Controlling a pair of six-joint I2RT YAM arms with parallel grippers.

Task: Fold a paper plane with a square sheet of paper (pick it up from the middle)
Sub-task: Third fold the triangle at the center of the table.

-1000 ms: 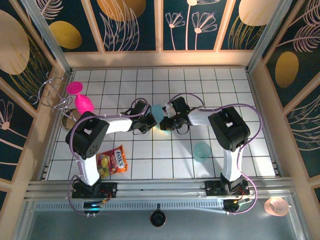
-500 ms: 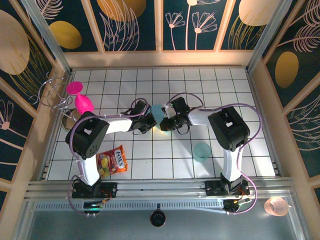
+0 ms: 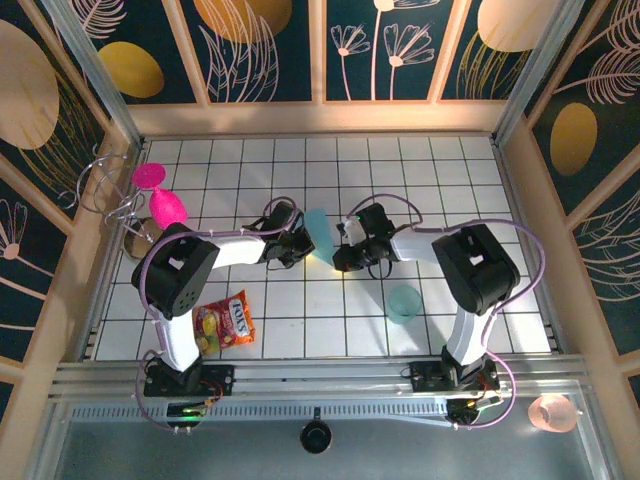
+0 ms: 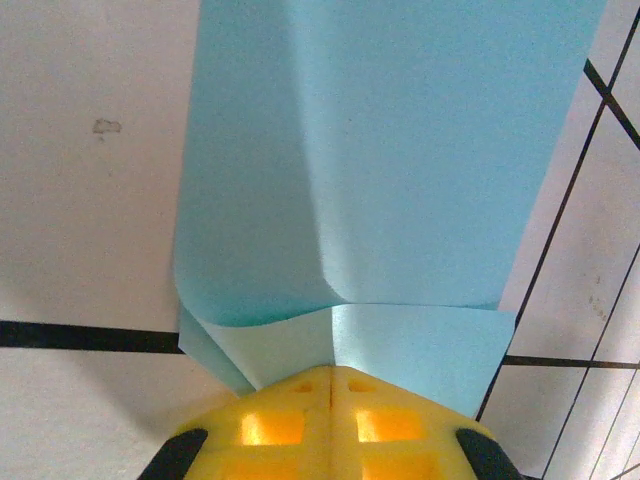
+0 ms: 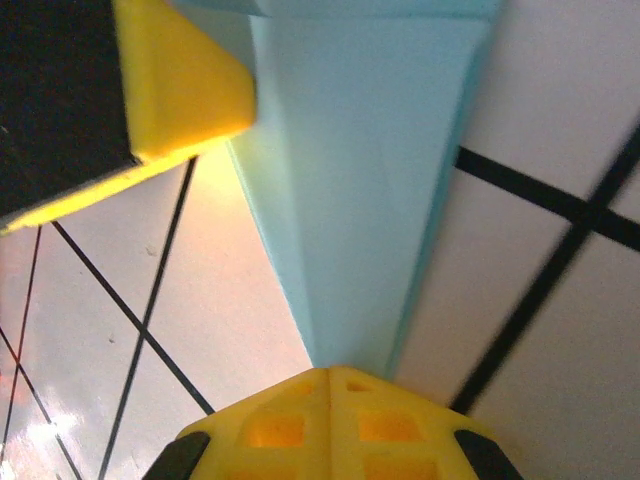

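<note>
Both arms pinching the creased square sheet of paper (image 3: pixel 320 232), mid-worktop.
Left fingers (image 4: pixel 270 428) and right fingers (image 5: pixel 268 430) pressed shut on a side edge and an end; whether it's lifted is hard to tell. Risk: pulling apart tears it or skews the crease.

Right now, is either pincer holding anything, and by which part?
Both hold the folded blue paper: the left pincer pinches its side edge near the middle, the right pincer its narrow pointed end.
</note>
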